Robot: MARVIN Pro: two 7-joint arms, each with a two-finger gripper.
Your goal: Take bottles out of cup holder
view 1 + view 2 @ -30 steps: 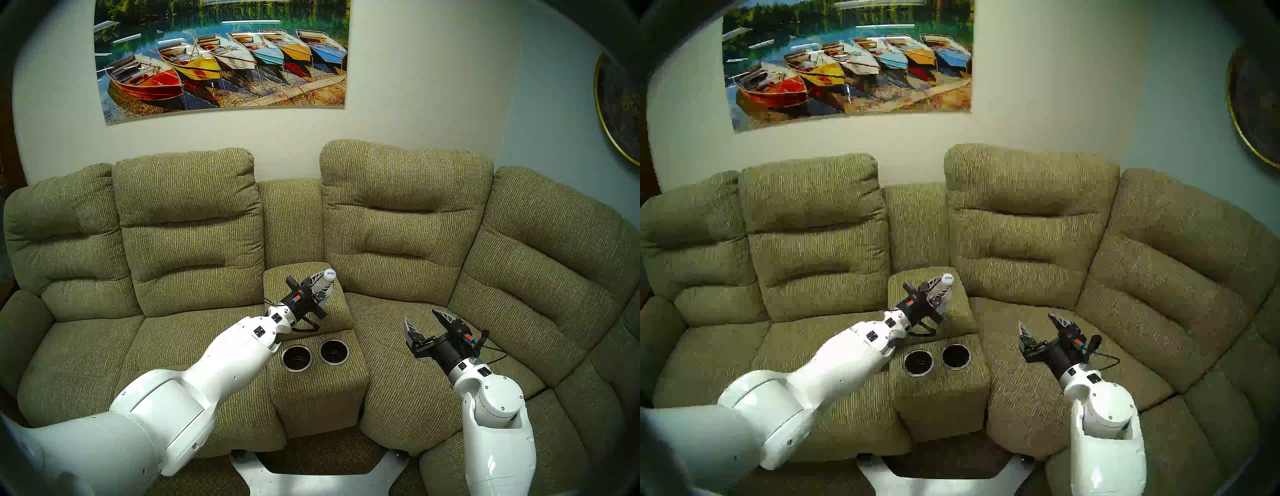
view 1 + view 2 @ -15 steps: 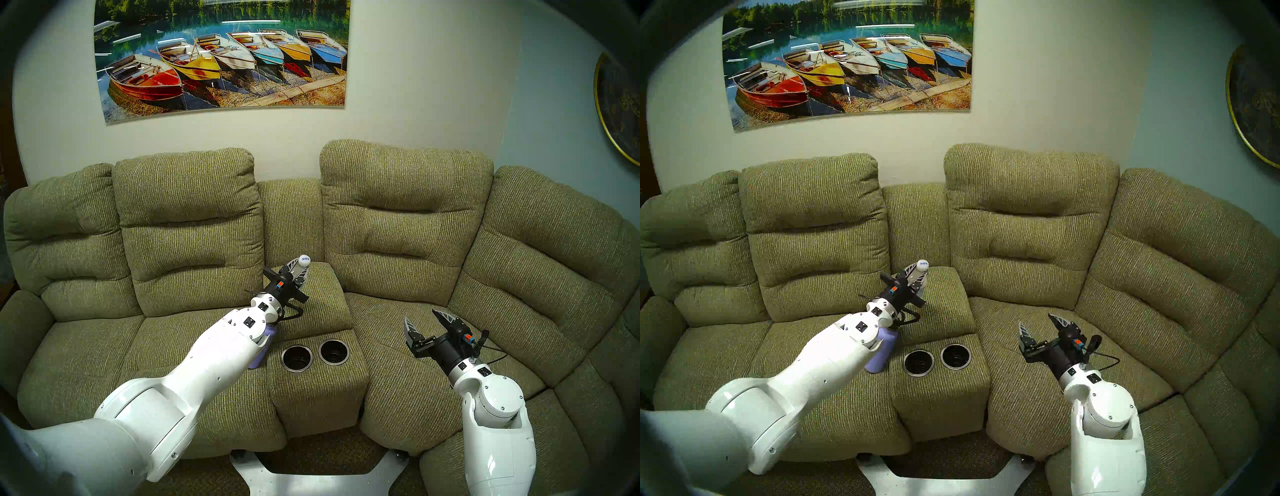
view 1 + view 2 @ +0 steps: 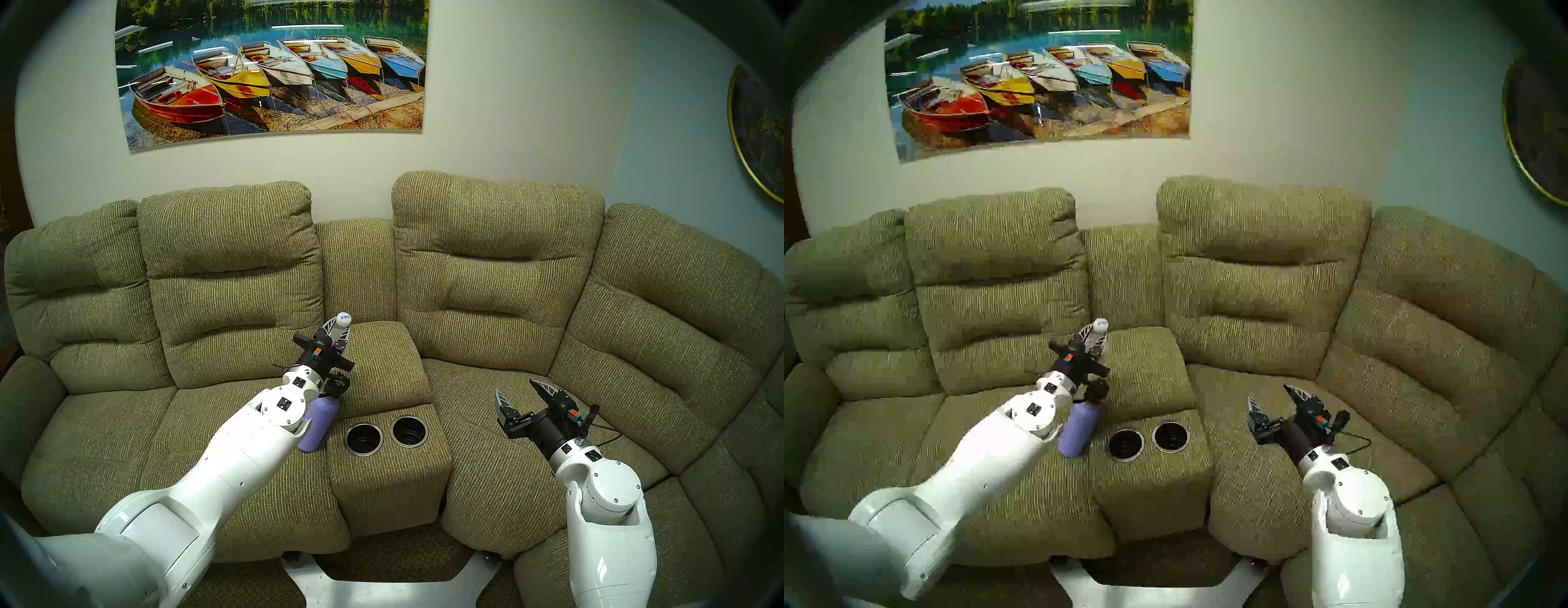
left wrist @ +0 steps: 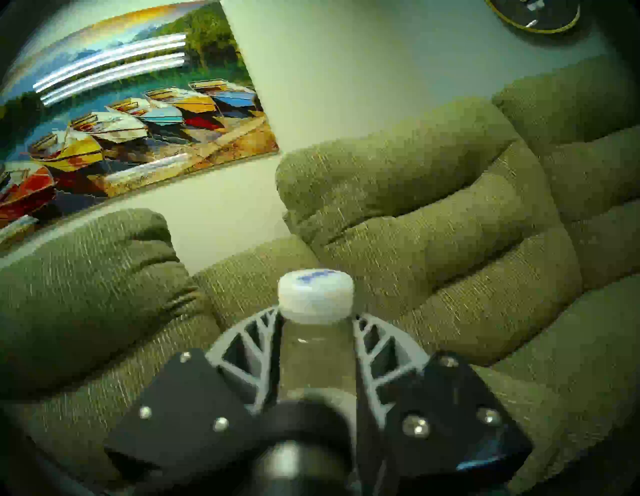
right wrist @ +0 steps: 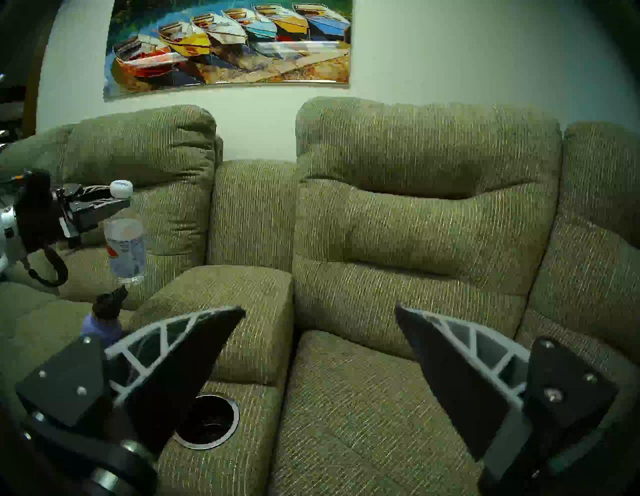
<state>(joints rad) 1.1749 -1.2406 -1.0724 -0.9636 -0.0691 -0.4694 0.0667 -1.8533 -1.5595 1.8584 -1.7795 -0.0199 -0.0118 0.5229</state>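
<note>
Clear bottle (image 4: pixel 317 350) clamped between fingers (image 4: pixel 377 353)

A living room of a home, or a lounge furnished like one, is shown. The space is filled by a curved sofa (image 3: pixel 488 271) covered in olive-green ribbed cloth, with thick padded backs and a middle console (image 3: pixel 390 475) into which a cup holder (image 3: pixel 364 440) with two silver-rimmed wells is set. A wide picture of coloured rowing boats (image 3: pixel 271 72) is hung on the pale wall above it, and a dark round gold-edged plaque (image 3: pixel 755 127) is fixed on the side wall.
</note>
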